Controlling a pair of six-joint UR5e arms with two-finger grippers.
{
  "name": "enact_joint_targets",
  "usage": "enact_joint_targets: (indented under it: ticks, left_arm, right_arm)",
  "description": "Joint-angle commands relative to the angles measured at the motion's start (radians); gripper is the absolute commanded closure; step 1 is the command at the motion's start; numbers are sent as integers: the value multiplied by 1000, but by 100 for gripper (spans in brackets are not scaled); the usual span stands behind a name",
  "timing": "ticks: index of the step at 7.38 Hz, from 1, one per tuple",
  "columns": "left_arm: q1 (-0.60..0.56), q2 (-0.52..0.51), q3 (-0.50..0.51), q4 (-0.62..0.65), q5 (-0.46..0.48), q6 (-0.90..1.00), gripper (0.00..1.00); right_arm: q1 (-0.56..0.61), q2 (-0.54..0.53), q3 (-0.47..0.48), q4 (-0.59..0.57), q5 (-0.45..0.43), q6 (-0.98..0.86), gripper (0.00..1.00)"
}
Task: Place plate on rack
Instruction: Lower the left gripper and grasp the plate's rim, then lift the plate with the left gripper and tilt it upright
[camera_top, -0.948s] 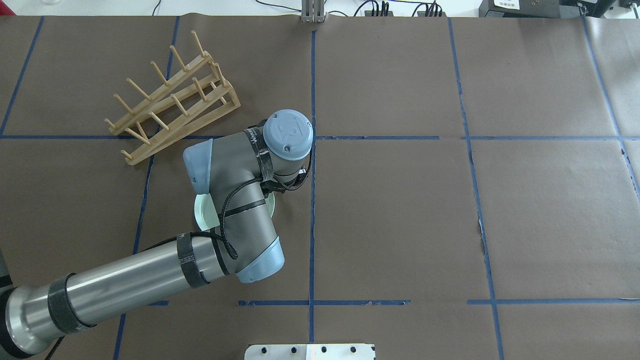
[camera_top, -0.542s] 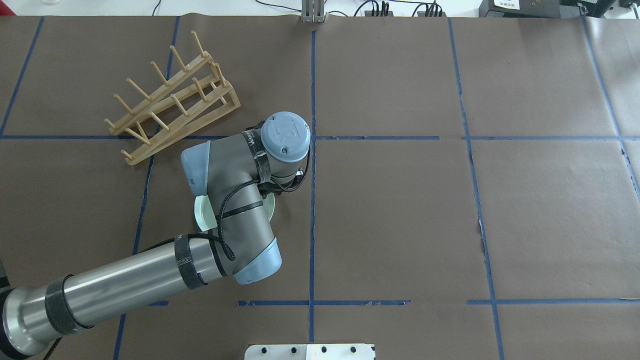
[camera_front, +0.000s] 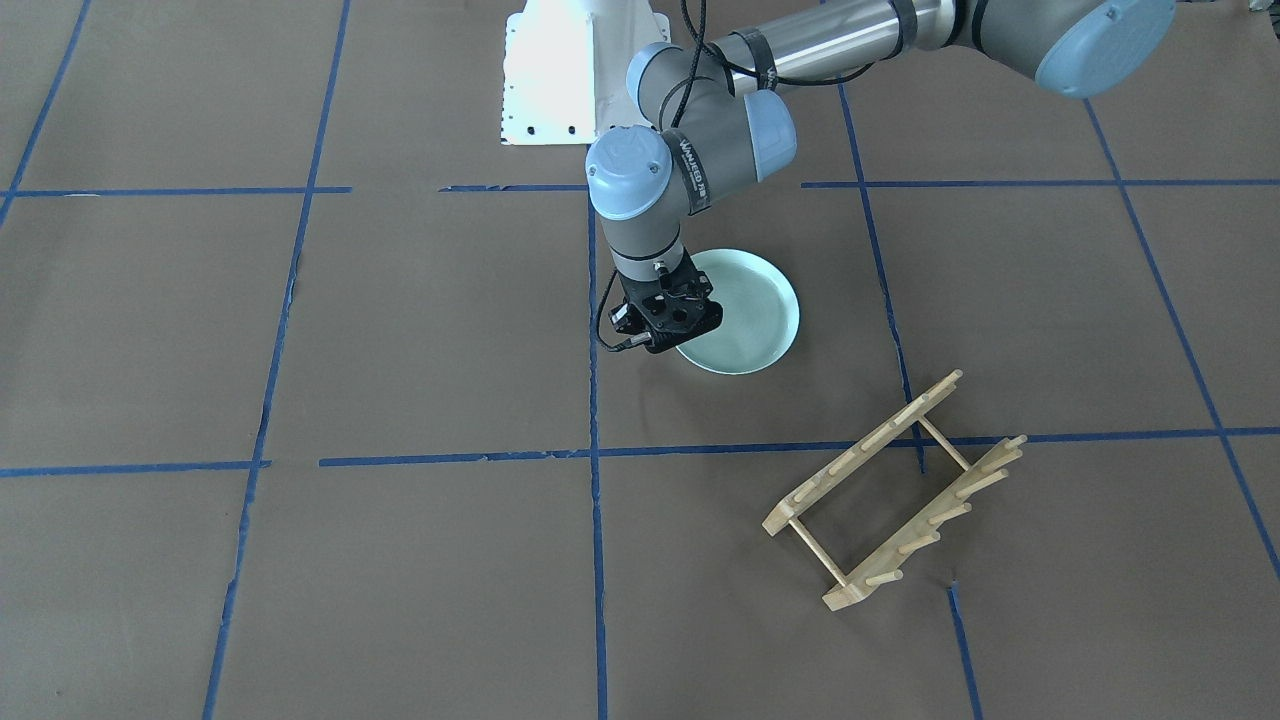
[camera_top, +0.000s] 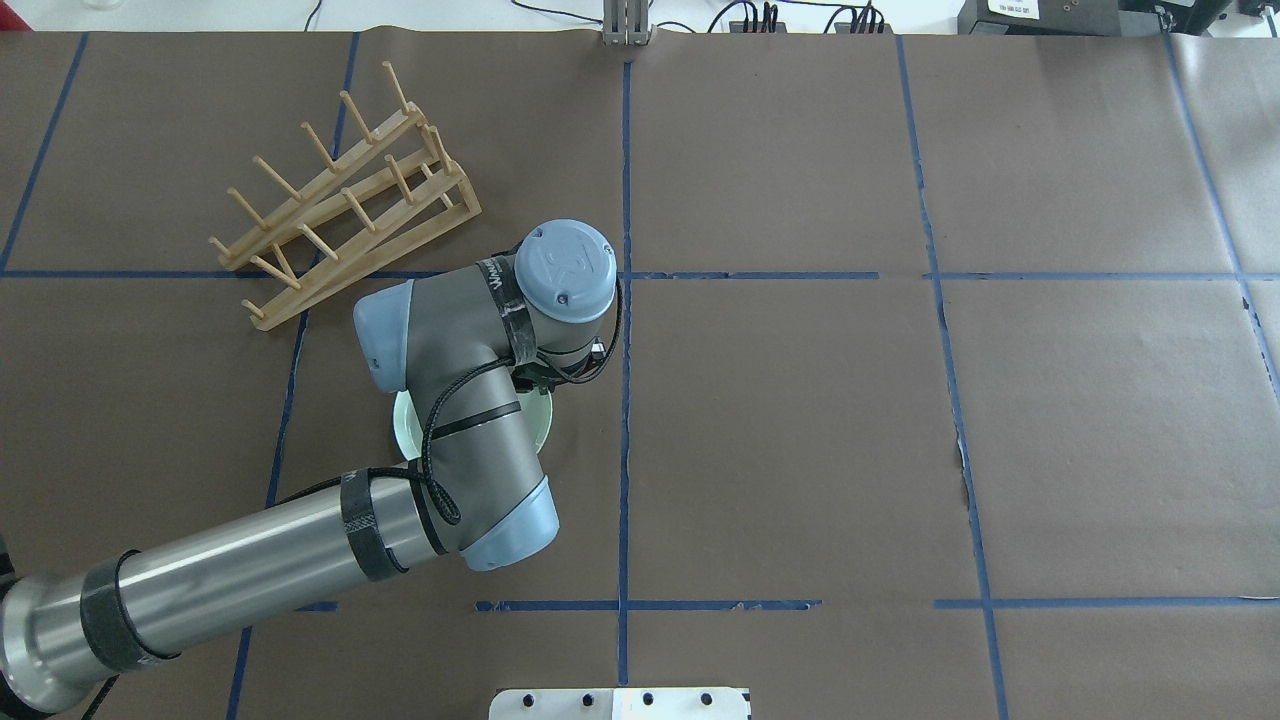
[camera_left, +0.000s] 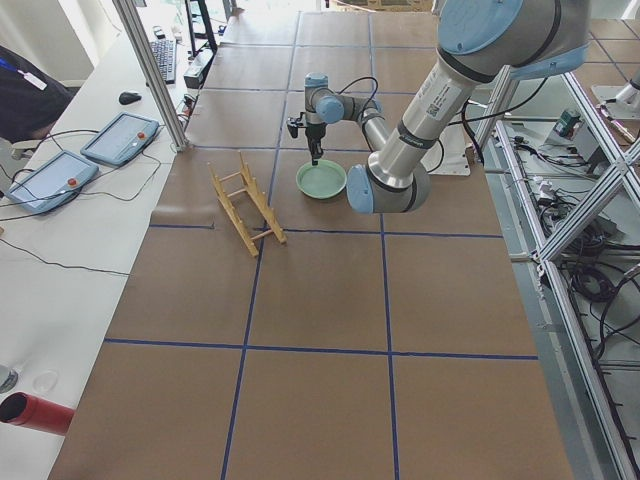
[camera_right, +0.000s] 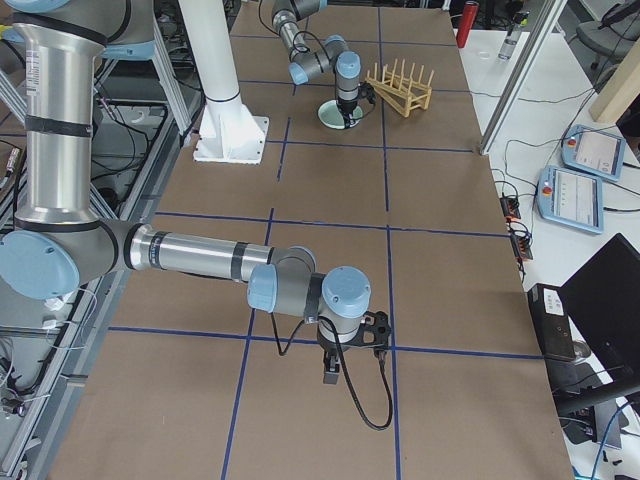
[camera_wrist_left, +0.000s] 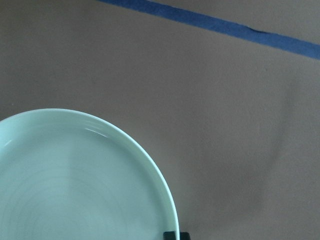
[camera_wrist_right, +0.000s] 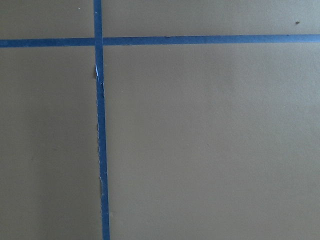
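Plate (camera_front: 752, 312) nr rack (camera_front: 862, 450), apart

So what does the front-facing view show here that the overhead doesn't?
Front-facing only: the left hand over the rim of the plate, with most of the plate's face in sight. Overhead only: cables past the far edge of the table; there the left arm hides the hand and all but slivers of plate. Both: the rack, empty and apart from the plate.
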Motion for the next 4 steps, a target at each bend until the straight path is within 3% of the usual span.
enact_joint_targets:
  ticks: [1,2,4]
  left_arm:
    - [-39,15,-143,-28,-5,2,100]
    - [-85,15,-206,-90,-24,-3,100]
    - [-212,12,-225,-312,-109,-17,100]
  right_arm:
    - [-1,0,1,0,0,0,0]
    - [-1,0,-1,0,0,0,0]
    - [1,0,1,0,0,0,0]
